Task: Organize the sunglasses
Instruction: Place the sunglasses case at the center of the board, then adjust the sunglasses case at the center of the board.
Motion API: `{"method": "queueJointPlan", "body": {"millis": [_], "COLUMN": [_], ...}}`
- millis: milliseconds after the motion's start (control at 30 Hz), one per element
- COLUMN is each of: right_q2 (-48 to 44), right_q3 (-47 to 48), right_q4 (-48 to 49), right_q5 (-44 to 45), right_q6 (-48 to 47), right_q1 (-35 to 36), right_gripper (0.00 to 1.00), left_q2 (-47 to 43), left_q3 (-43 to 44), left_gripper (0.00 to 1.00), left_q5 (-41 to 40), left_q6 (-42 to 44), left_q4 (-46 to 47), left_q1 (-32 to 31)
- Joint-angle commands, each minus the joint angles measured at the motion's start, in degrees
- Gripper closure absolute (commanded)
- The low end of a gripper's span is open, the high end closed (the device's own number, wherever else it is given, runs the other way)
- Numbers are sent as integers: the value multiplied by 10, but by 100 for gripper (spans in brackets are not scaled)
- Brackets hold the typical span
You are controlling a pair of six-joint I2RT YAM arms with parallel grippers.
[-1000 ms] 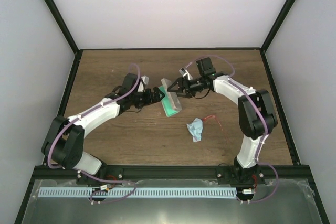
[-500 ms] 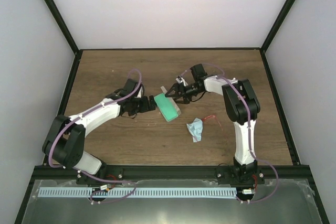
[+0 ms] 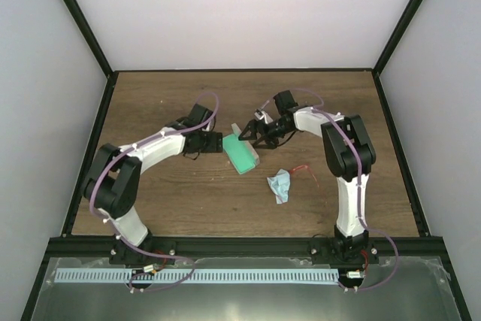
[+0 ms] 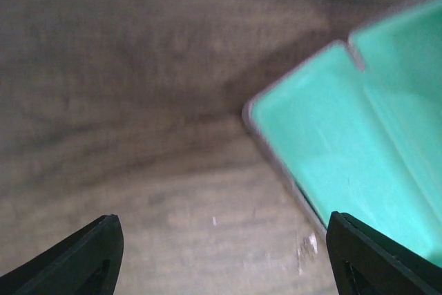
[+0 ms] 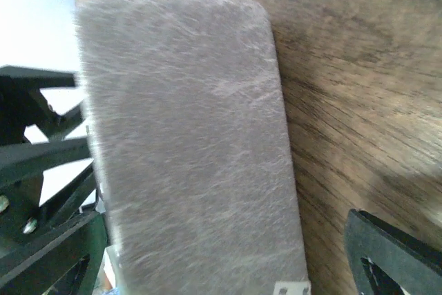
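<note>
The case (image 3: pixel 240 154) lies open on the worktop (image 3: pixel 150 95), green inside up, probably ready to receive the sunglasses (image 3: pixel 304 171). These lie apart on its right, beside the cloth (image 3: pixel 280 185). The left hand (image 3: pixel 214 143) and right hand (image 3: pixel 250 134) flank the case, both wide open and holding nothing.

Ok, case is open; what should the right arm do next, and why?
Probably move the right tool from the case toward the sunglasses: its jaws are open and empty, the case holds nothing, and the sunglasses lie on the table beside the cloth.
</note>
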Motion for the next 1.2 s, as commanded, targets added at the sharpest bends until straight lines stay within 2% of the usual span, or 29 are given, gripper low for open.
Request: {"method": "queueJointPlan", "body": {"millis": [0,67,100,333,467,667,900,1000,1167], "right_q2": [-70,-89,-97,-139,-148,-164,-167,-165,-158], "right_q3": [11,8,7,0,4,-4,-12,-14,-19], "right_q4": [-15,-19,-21,-27,-39,-47,-46,-37,-27], "right_q5": [62,87,94,89,73,81,86,82,74], "right_q6": [-3,-1,-1,3,-2,-6,-4,5,14], "right_q1": [0,-1,-1,-17,-31,-42,-45,-45,-46], "right_gripper": [4,4,4,4,4,4,4,4,4], "left_q2": [48,74,88,179,220,244,202,178,139], "left_q3": [66,89,102,169,205,227,168,128,71], "left_gripper": [22,30,32,28,33,63,90,95,96], "left_q5": [-75,-91,-92,-44,-34,-20,-52,-86,-104], "left_q6": [101,133,150,263,288,278,224,166,75], "left_q4": [-3,0,0,-10,-23,-32,-36,-34,-17], "left_q1": [1,1,1,2,5,10,11,11,10]}}
